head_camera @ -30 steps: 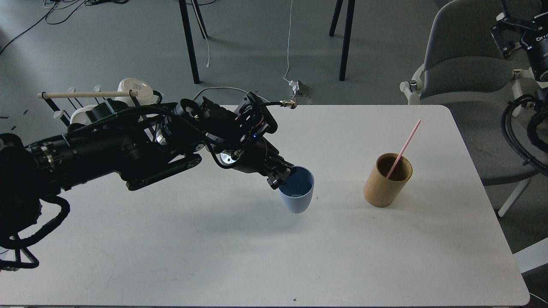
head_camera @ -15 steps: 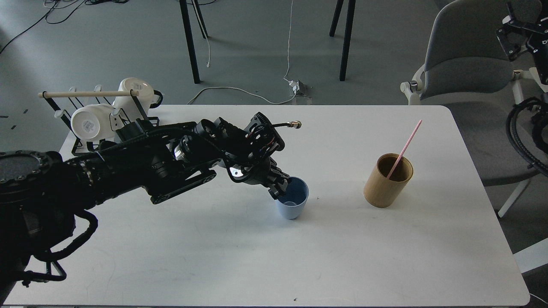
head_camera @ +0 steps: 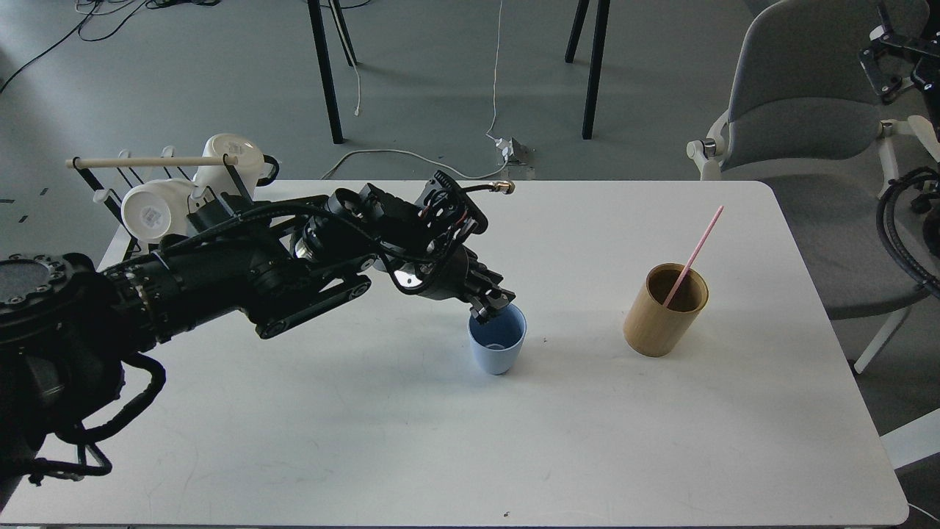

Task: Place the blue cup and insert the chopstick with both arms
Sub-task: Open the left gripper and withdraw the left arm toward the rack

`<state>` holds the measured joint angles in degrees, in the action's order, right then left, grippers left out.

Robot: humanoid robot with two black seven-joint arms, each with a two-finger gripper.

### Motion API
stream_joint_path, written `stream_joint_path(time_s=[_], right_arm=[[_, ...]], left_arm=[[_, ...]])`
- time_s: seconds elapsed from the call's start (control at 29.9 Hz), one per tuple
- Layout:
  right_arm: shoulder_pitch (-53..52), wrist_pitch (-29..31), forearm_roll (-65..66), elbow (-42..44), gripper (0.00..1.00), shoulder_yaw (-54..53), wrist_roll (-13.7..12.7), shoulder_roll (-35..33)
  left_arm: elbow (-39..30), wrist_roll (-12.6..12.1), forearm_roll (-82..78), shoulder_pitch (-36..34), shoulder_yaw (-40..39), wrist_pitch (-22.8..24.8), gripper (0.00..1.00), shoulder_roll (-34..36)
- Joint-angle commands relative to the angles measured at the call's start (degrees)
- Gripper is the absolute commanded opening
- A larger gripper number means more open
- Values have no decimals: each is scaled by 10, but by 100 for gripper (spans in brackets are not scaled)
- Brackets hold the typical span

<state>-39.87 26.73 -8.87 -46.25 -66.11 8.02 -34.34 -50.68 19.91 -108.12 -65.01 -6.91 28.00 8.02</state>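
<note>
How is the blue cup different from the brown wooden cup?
The blue cup is pale blue and narrows toward its base; the bamboo holder is tan with straight sides. The blue cup looks empty; the bamboo holder has the pink chopstick leaning in it. Both stand upright on the white table, open-topped, without handles.

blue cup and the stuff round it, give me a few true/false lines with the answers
1. The blue cup stands upright on the white table. True.
2. The pink chopstick is inside the blue cup. False: it leans in the bamboo holder.
3. The left gripper is at the cup's rim. True.
4. The bamboo holder lies on its side. False: it stands upright.
5. White mugs sit on the rack at the table's left rear. True.
</note>
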Motion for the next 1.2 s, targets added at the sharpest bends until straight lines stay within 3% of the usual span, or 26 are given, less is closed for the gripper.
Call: stream_joint_path(time_s=[0.0,0.2,0.4,0.57,0.7,0.9,1.17], right_arm=[[14,-3,14,-44,99,18,-1,-41],[13,0,53,-81,99,64,-4,-114],[14,-5,165,-165,99,112,-4,-188],[8,-46,298,-212,99,121,-7,-209],[8,-59,430,-249,99,123,-15,-209],[12,-65,617,-309,99,124,-53,-205],[14,-99,806,-325,97,223,-57,-189]], left_arm=[[3,0,139,4,-73,0,80,28],[30,0,436,19,-142,0,99,81],[65,7,712,23,-186,0,99,90],[126,6,884,37,-244,0,99,92],[191,3,991,38,-258,0,99,90],[283,-1,1062,40,-257,0,99,90],[304,6,1120,60,-267,0,99,91]])
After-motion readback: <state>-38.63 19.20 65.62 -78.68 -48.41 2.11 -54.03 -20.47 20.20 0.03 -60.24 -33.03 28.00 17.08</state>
